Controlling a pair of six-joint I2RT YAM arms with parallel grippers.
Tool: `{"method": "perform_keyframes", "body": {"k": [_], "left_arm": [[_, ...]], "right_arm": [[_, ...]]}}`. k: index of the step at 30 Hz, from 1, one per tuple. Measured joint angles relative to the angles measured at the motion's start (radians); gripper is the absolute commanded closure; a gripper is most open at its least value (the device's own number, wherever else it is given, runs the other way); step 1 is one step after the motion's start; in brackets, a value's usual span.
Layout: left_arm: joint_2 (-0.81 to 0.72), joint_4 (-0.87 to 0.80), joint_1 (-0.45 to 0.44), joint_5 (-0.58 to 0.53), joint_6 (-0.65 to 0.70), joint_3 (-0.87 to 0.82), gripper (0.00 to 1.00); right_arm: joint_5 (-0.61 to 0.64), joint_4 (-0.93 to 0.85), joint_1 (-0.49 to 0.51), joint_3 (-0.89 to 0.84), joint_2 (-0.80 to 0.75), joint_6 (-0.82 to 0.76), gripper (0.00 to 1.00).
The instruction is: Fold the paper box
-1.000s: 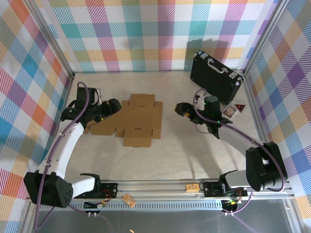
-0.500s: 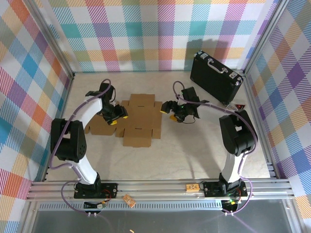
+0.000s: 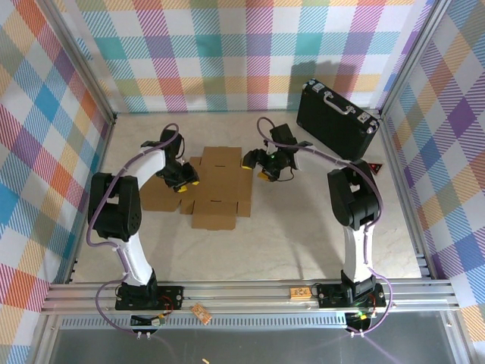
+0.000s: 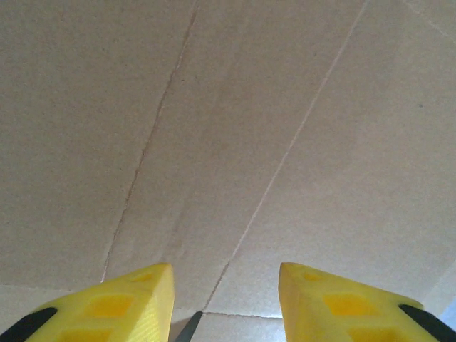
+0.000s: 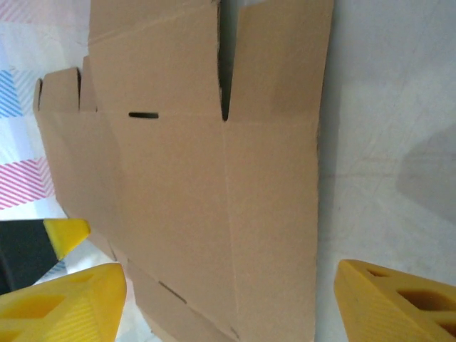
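- The paper box point(image 3: 217, 189) is laid flat and unfolded on the table point(image 3: 303, 235), near its middle.
- The left gripper point(image 3: 184, 180) point(image 4: 224, 269) is set over the sheet, just left of its central panel. In the left wrist view its yellow jaws are seen apart over creased cardboard, with nothing clamped between them.
- The right gripper point(image 3: 256, 165) point(image 5: 229, 269) is placed at the sheet's 2 o'clock corner. Its jaws are spread wide, and the cardboard's outer edge is seen in the gap.
- A black hard case point(image 3: 337, 120) is stood at 2 o'clock, well apart from the sheet.
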Motion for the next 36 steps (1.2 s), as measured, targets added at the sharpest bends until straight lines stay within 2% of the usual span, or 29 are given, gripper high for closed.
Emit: {"method": "perform_keyframes", "body": {"k": [12, 36], "left_arm": [[0.046, -0.001, 0.0, -0.016, 0.0, 0.0, 0.6], [0.087, -0.003, 0.0, -0.005, 0.019, 0.0, 0.6]], "right_arm": [[0.006, -0.066, 0.0, 0.111, 0.131, -0.027, 0.23], [-0.109, -0.069, 0.046, 0.159, 0.172, -0.027, 0.23]]}}
